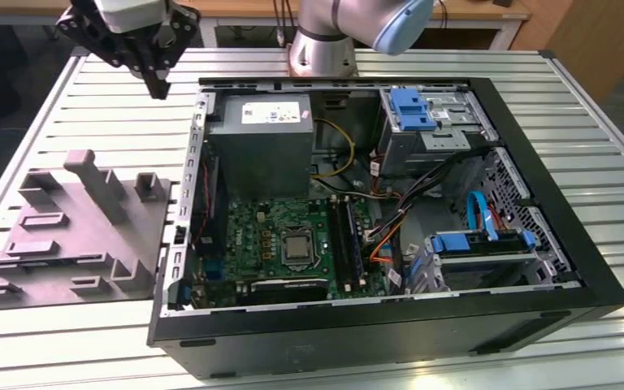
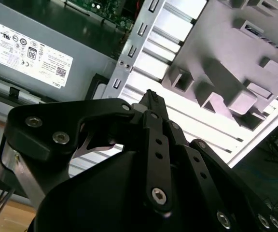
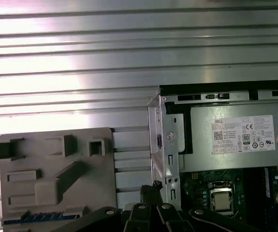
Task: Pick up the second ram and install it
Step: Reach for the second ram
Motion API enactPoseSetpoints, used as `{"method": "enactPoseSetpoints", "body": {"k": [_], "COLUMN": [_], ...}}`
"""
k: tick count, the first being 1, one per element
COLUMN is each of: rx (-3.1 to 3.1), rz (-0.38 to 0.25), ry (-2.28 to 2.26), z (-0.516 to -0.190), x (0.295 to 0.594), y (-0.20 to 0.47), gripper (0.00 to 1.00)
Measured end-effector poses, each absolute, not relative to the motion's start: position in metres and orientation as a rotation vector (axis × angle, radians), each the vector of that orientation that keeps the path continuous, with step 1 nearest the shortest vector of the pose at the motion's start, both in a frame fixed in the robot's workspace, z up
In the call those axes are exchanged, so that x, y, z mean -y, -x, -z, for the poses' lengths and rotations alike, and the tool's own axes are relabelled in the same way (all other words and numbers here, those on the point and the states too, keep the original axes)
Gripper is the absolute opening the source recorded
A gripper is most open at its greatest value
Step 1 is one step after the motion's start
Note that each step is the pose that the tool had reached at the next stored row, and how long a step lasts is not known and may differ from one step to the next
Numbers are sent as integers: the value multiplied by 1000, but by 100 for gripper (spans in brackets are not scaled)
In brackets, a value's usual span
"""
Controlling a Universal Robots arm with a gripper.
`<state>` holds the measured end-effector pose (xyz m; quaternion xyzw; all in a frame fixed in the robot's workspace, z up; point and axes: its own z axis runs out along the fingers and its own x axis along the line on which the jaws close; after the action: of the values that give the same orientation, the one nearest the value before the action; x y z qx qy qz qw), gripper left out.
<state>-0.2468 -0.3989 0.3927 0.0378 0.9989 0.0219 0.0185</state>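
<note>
The second ram [image 3: 41, 216] is a bluish strip lying along one edge of the grey holder block [image 3: 47, 179] in the first wrist view. My gripper [image 1: 159, 85] hangs high over the slatted table at the exterior view's upper left, beyond the holder block [image 1: 74, 236] and left of the open computer case [image 1: 399, 325]. Its black fingers meet at a point with nothing between them in both wrist views, gripper [image 2: 151, 96] and gripper [image 3: 151, 189]. The black memory slots [image 1: 344, 236] run beside the silver socket on the green motherboard [image 1: 274, 236].
A grey power supply [image 1: 260, 138] fills the case's far left corner. Blue drive brackets [image 1: 412, 110] and loose cables [image 1: 399, 211] crowd the case's right half. The case wall [image 1: 192, 187] stands between block and motherboard.
</note>
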Motion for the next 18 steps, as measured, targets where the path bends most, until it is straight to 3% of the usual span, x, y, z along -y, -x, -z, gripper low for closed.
{"method": "enactPoseSetpoints", "body": {"k": [18], "rx": [-3093], "rz": [-68], "ry": [-116], "z": [-392], "x": [399], "y": [304], "gripper": [10]}}
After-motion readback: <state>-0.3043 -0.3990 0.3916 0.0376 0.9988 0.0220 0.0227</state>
